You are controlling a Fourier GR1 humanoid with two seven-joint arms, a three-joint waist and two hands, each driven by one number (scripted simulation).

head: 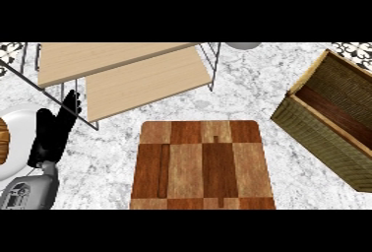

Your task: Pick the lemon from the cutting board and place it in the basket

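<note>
Lemon: not to be seen anywhere. Nothing yellow on the board, none showing in the basket, none in a hand.
Cutting board [203,165]: lies flat mid-table, patchwork of dark and light wood, top bare.
Basket [320,142]: woven, oblong, set at an angle at the right edge of the table, well apart from the board. What shows of its inside is dark and brown; part of it runs out of view, so a lemon there can't be ruled out.
Left hand [51,133]: at the far left, fingers straight and pointing up, holding nothing, resting beside the plate.
Right hand: out of sight.
Progress: can't be settled from here. With the board bare, the pick looks either done or not possible as things lie; a lemon in the basket isn't confirmed.
Table [291,189]: white-grey marbled top.
Rack [123,74]: thin metal frame with two pale wooden shelves, top left, beyond the board.
Plate [16,123]: white, far left, something brown on it, cut off by the edge.
Far edge: pale rounded object [243,45], only partly in view.
</note>
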